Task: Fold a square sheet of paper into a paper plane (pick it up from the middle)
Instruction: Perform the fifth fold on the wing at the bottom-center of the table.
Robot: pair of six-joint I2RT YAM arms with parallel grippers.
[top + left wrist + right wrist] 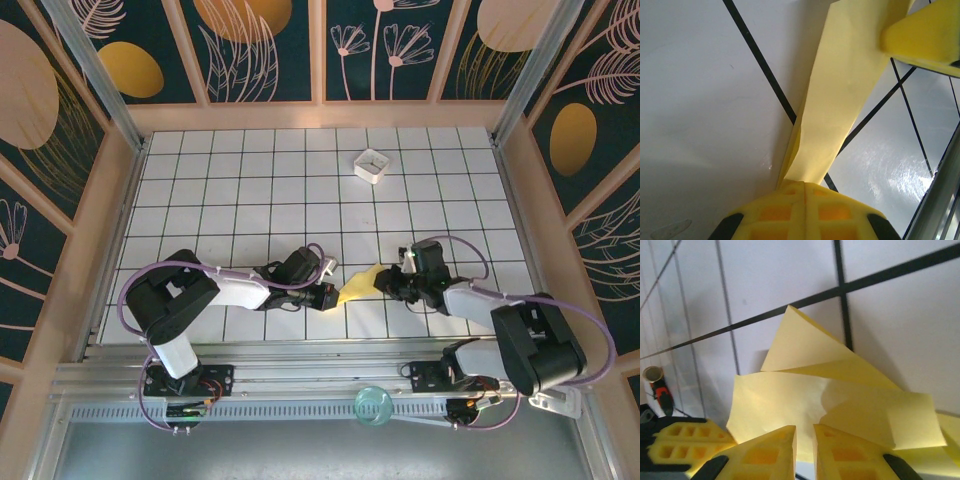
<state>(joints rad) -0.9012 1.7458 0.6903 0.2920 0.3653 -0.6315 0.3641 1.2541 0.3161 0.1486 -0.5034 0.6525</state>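
Note:
The yellow sheet of paper (358, 285) is folded into a narrow shape with loose flaps and hangs between my two grippers just above the tiled table (300, 190). My left gripper (332, 295) is shut on its left end; in the left wrist view the strip of paper (840, 90) runs out of the closed left gripper (805, 186). My right gripper (384, 283) is at the paper's right end. In the right wrist view the right gripper (805, 432) stands narrowly open, with the paper's flaps (805, 395) just beyond its tips.
A small white square box (372, 165) sits at the back right of the table. A clear round object (373, 405) rests on the front rail between the arm bases. Wooden walls enclose the table on three sides.

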